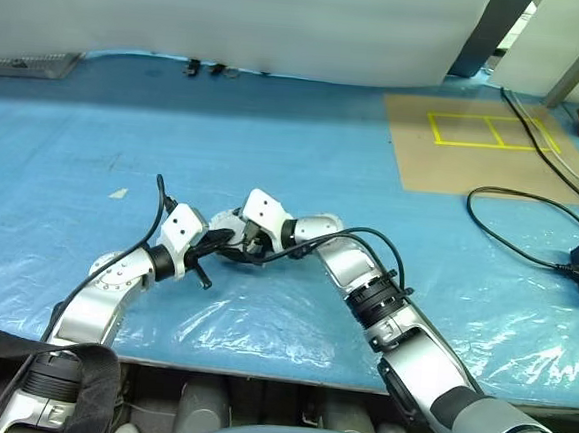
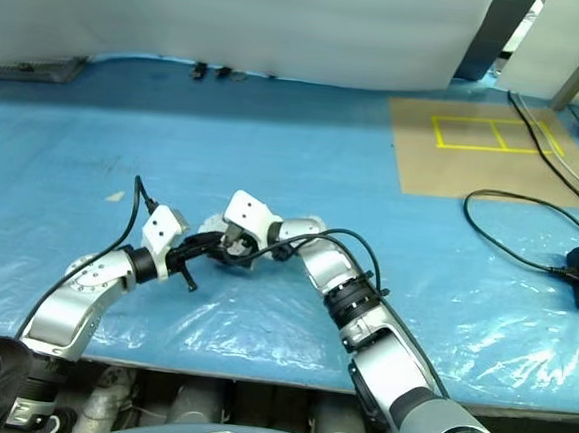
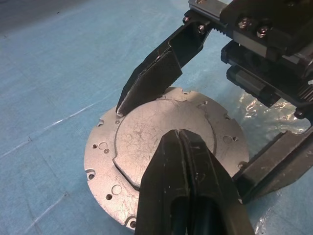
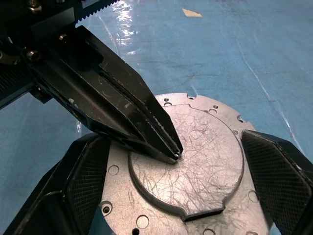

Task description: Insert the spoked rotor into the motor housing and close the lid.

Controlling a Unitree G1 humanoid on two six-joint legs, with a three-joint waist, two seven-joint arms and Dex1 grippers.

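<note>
Left gripper (image 3: 182, 147) nearest, jaws pressed together, tips resting on lid (image 3: 146, 132) top face. Lid: flat round grey disc, seated flat, centre of desk (image 1: 303, 177); only blue sheet beneath, so closing not yet done. Right gripper (image 4: 171, 171) jaws spread wide, straddling lid's rim either side, apparently not clamping.

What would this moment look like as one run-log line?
lid: flat on blue sheet | left gripper: shut, tips on lid | right gripper: open, straddling lid
</note>
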